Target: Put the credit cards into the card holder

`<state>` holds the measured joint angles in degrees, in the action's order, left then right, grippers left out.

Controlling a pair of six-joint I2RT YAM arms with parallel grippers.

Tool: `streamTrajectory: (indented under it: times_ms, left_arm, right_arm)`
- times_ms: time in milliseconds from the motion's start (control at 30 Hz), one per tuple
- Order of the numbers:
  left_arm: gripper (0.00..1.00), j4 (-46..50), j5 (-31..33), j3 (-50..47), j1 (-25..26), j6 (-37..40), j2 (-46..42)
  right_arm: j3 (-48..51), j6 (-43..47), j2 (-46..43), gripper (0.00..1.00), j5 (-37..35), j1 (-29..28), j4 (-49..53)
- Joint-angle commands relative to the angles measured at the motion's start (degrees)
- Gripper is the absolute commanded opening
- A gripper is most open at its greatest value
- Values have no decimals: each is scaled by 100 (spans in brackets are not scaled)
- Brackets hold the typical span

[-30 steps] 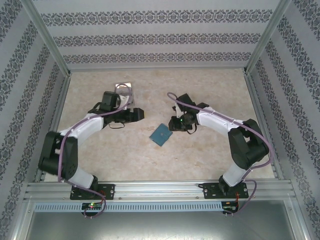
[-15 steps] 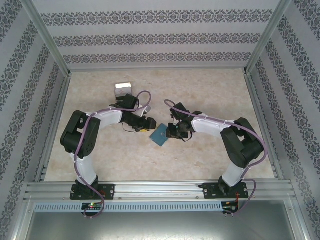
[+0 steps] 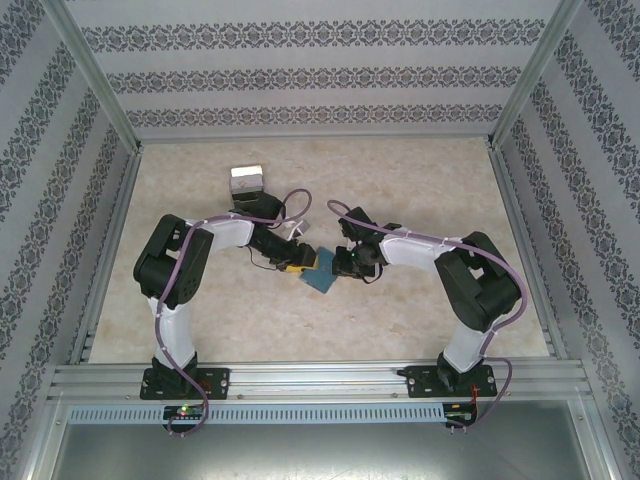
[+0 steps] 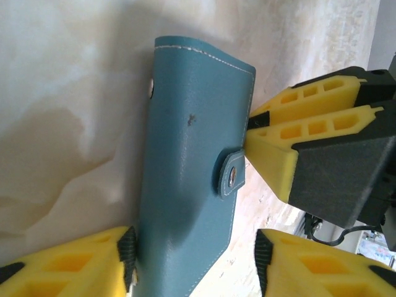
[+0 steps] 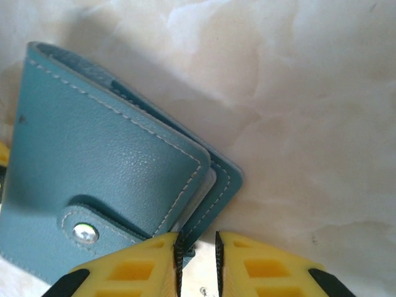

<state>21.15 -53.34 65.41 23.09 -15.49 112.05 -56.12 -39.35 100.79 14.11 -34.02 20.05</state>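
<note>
The card holder [image 3: 321,271], a shut teal wallet with a snap strap [image 4: 232,175], lies flat on the table between both grippers. My left gripper [image 3: 297,262] is open and straddles the holder's near end [image 4: 195,260]. Its left pad [image 4: 127,257] touches one long edge, while the right pad [image 4: 263,260] stands clear of the other. My right gripper [image 5: 197,253] is open by a narrow slit at the holder's strap-side edge [image 5: 204,204], its fingertips against that edge [image 4: 250,124]. A pale layer [image 5: 208,184] shows between the covers; I cannot tell whether it is a card. The credit cards are hidden.
A small dark-and-white box [image 3: 246,180] stands at the back left, behind the left arm. Metal frame rails [image 3: 320,375] and patterned walls bound the beige table [image 3: 420,190] on all sides.
The left arm came down to the holder, and its jaws narrowed round it. The right gripper came down a little to the holder's edge.
</note>
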Motion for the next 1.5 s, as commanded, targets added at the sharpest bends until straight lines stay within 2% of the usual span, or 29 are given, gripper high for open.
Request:
streamTrajectory:
  times_ms: [0,133,267,433,567,1000,1067,1200,1333,1467]
  left_arm:
    - [47,134,-398,82,94,104,19]
    - [31,-95,-642,39,95,-74,-56]
    - [26,-346,-686,-141,96,-263,-264]
    - [13,-719,-671,-416,90,-546,-493]
    - [8,-817,-596,-493,92,-680,-604]
    - [6,-1051,-476,-550,90,-968,-640]
    - [7,-1051,-493,-560,90,-957,-634]
    - [7,-1058,-502,-557,97,-957,-638]
    - [7,-1130,-519,-562,91,-994,-644]
    - [7,-1182,-420,-599,91,-1050,-735]
  right_arm:
    - [-16,-118,123,23,-197,-35,-15]
    - [-19,-141,116,23,-261,-32,7]
    - [-43,-166,57,24,-341,-25,31]
    - [-61,-289,-157,27,-425,-24,47]
    - [-48,-362,-461,30,-419,-45,-49]
    - [-392,-677,-110,43,-181,-375,-461]
    - [-450,-709,-33,48,-222,-401,-458]
    - [-572,-655,173,49,-116,-426,-452]
    - [-827,-530,532,50,-521,-542,106]
    - [-825,-552,762,41,-921,-680,516]
